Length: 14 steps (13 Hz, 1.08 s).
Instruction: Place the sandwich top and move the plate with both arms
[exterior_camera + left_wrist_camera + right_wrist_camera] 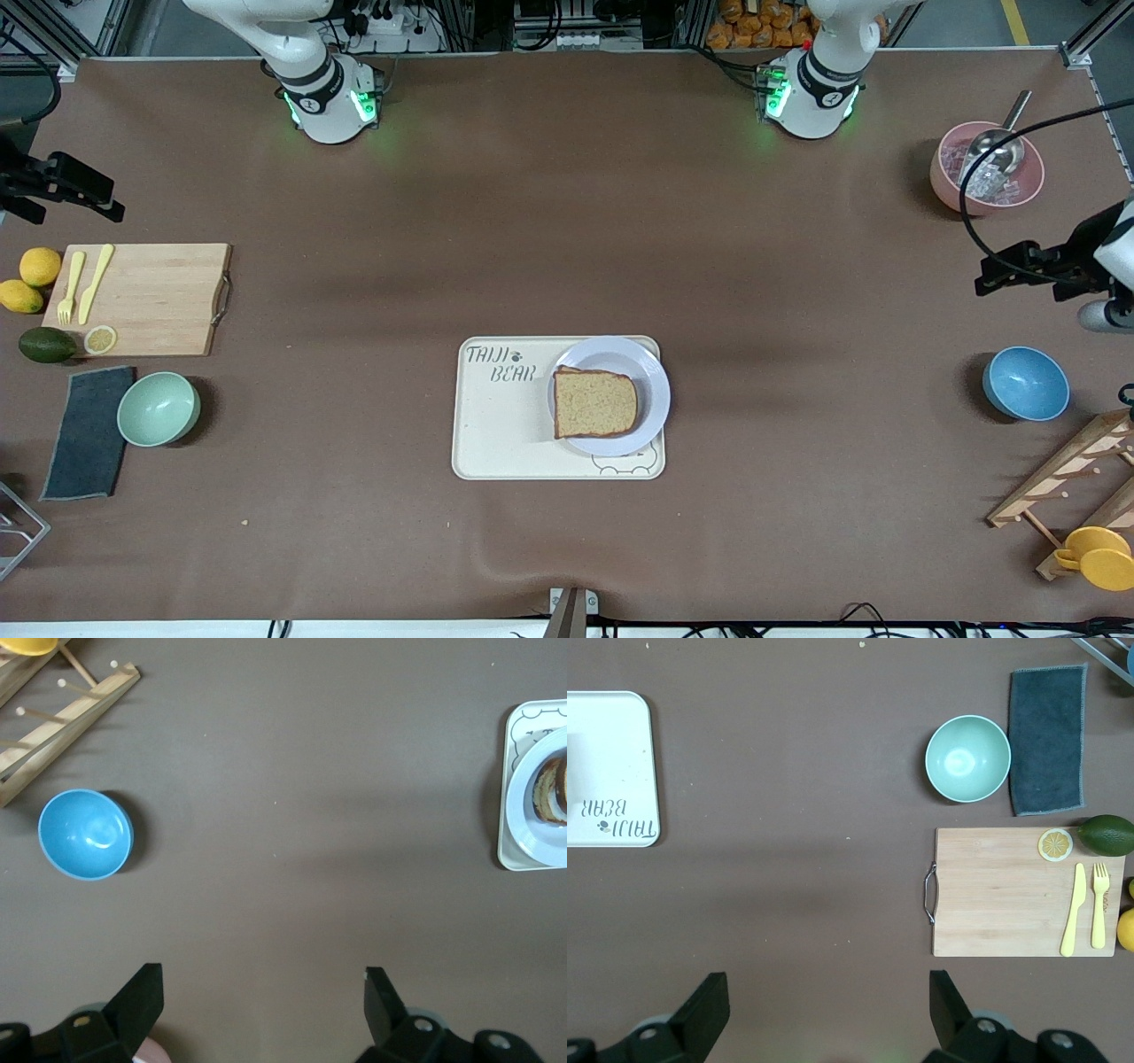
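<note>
Sandwich top (595, 402) sits on plate (609, 395) on tray (505, 425); left gripper (264, 997) and right gripper (829, 1001) both spread, empty, over bare table.

Your front camera looks down from high across the table (567, 221), facing both bases. Each wrist camera looks straight down from high up; all three share the tray (496, 434) (509, 855) (607, 771).

Glossy plate (651, 377), matt tray (496, 425), wooden board (155, 297)
</note>
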Each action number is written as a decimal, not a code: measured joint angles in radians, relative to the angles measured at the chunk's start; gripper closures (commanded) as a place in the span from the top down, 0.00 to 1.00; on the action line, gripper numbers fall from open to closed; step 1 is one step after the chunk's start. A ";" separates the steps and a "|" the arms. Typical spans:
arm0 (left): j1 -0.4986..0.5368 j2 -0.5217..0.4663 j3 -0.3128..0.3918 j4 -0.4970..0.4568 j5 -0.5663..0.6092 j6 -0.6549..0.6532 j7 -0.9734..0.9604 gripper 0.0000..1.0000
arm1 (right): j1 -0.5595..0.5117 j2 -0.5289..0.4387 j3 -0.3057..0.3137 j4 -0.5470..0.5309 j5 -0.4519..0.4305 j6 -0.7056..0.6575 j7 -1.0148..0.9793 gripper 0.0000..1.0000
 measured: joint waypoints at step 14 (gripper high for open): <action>-0.228 -0.185 0.260 -0.107 0.000 -0.048 -0.037 1.00 | 0.000 0.000 0.000 0.000 0.000 -0.001 0.000 1.00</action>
